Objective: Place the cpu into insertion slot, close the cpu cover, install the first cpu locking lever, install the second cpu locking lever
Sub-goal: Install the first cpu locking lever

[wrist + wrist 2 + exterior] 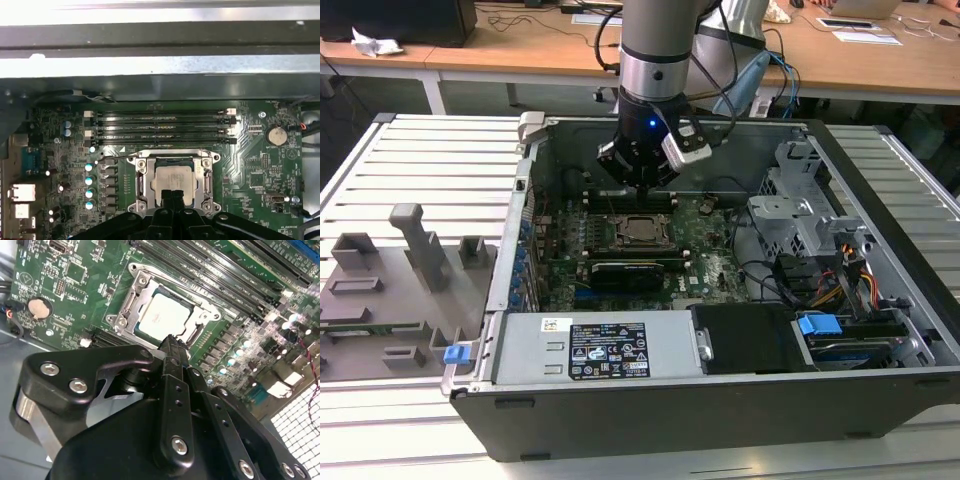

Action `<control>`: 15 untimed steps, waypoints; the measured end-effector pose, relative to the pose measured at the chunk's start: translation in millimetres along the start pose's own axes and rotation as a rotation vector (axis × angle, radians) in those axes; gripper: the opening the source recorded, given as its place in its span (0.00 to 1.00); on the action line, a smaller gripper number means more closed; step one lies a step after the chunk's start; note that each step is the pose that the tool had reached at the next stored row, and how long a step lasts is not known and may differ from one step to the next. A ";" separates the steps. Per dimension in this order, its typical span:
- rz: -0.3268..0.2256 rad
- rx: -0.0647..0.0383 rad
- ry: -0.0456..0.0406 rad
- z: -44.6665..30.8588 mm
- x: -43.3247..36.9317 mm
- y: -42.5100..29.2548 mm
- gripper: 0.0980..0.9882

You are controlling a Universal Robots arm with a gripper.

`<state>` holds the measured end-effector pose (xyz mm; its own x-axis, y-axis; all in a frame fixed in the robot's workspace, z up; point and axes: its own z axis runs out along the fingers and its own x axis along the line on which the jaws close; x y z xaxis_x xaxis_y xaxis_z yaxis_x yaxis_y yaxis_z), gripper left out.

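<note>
- Case [650,405] lies open on your desk [430,150], with the motherboard [250,150] facing up.
- The hand [172,344] hangs just above the socket's edge, its fingers pressed together with nothing between them.
- The insertion slot [209,162] is filled, so you can count step one done.
- The cpu cover [142,180] looks folded flat around the chip, so step two seems done.
- The cpu [174,177] sits square inside, its silvery top showing through the cut-out.
- Locking levers are lying flat along the cover's sides, so judge both as latched down.
</note>
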<state>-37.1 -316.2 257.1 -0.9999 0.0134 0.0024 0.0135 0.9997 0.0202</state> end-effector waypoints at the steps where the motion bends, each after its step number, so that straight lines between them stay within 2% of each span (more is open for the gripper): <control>1: -0.010 0.000 0.0003 0.0 0.0 0.0 0.01; 6: -0.047 0.000 0.0010 0.0 0.1 0.0 0.01; 13: -0.054 0.000 0.0004 -0.1 5.1 -0.1 0.01; 15: -0.054 0.000 0.0002 -2.6 5.1 0.3 0.01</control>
<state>-42.3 -315.9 259.7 -0.9992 -0.0411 0.0015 -0.0410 0.9990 0.0201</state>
